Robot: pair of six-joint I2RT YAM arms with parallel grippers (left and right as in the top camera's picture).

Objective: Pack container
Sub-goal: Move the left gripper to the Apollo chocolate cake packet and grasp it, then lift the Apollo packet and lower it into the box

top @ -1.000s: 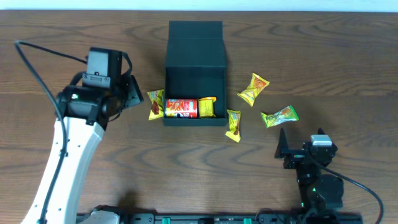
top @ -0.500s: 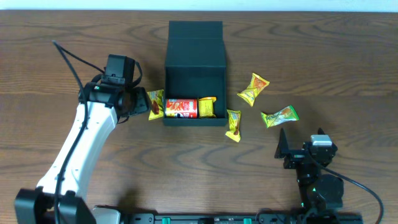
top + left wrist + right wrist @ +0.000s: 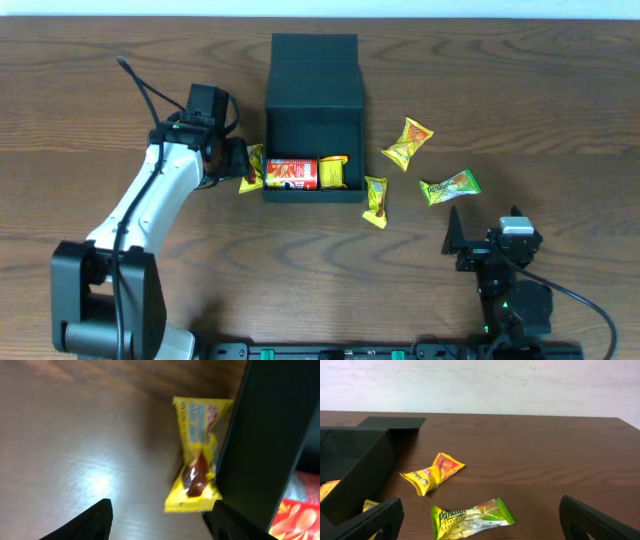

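The dark container point(image 3: 313, 100) stands open at the back middle, its flap lid lying flat behind it. Inside are a red crisp can point(image 3: 291, 173) and a yellow packet point(image 3: 334, 172). A yellow snack packet point(image 3: 250, 167) lies against the container's left outer wall; it also shows in the left wrist view point(image 3: 199, 455) next to the wall point(image 3: 260, 435). My left gripper point(image 3: 233, 160) is open and hovers over this packet, empty point(image 3: 160, 520). My right gripper point(image 3: 470, 240) is open and empty at the front right, facing a green packet point(image 3: 470, 517).
Right of the container lie a yellow packet point(image 3: 406, 143), a green and yellow packet point(image 3: 449, 186) and a small yellow packet point(image 3: 375, 201) by the front right corner. The yellow one also shows in the right wrist view point(image 3: 432, 473).
My left arm has moved mainly down, bringing the open gripper lower over the packet beside the container's wall. The right arm has not moved.
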